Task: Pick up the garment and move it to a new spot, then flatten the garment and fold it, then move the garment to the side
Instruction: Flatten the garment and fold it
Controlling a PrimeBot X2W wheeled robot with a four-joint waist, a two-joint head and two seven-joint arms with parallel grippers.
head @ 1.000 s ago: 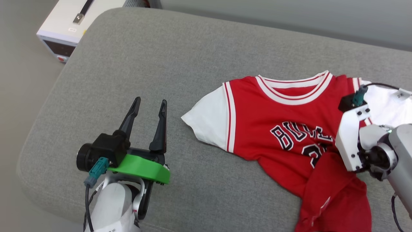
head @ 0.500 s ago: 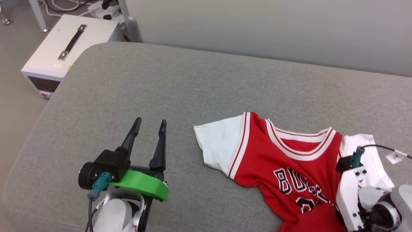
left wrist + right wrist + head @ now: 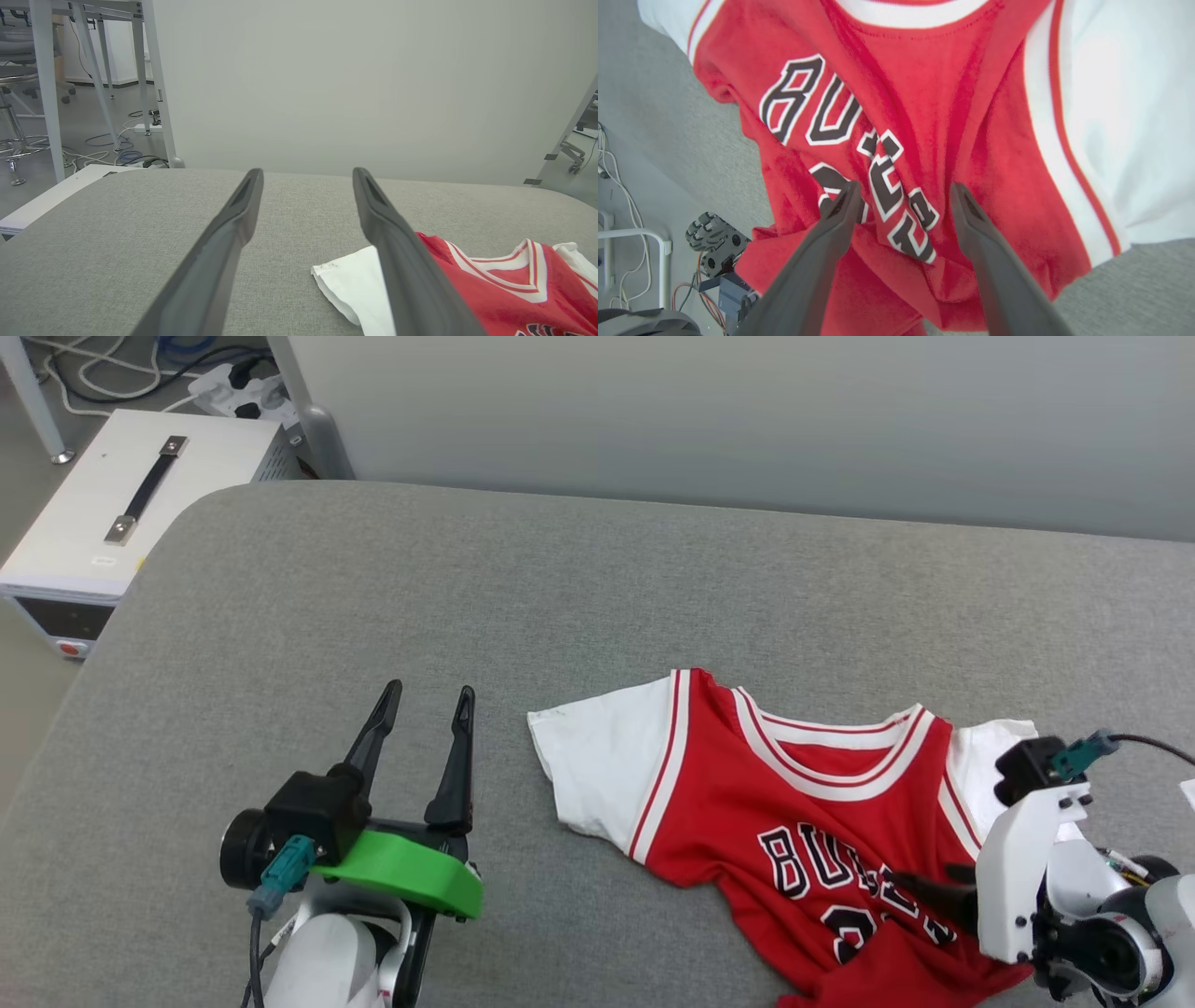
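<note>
garment [image 3: 803, 821] just beneath parted right jaws, left jaws parted, well aside

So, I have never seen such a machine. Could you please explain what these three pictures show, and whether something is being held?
This is a robot with two arms, each ending in two long dark fingers. The wide picture comes from a camera on its head. The other two come from cameras on the wrists, looking along each arm's fingers. A red jersey with white sleeves lies partly bunched on a grey padded surface. The left fingers stand open over bare surface beside it. The right fingers stand apart over the lettering. Nothing is held.
</note>
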